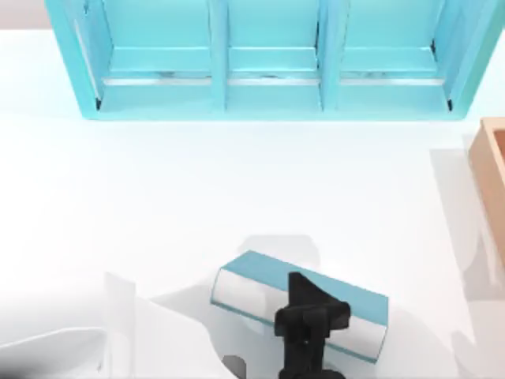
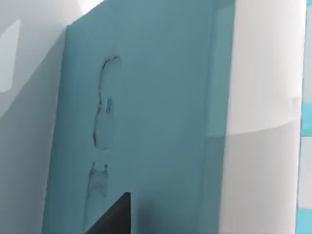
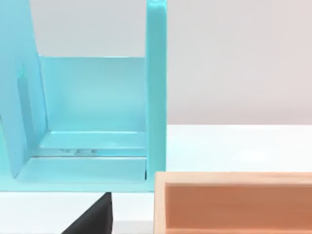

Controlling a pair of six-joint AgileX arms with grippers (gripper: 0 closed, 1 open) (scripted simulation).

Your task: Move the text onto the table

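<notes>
Table [image 1: 158,197] w/ shelf [image 1: 268,63] at rear, box [image 1: 493,174] at right. Book [image 1: 260,276] tipped up on edge front-center at left gripper [image 1: 309,324]; grip state: can't tell. Prob. placing step; next: release, retract. Right arm parked.

In front of me stands a light-blue shelf [image 1: 272,59] with three bays, at the far edge. At the right side I see a tan wooden box [image 1: 491,170] — near the shelf, not touching.
</notes>
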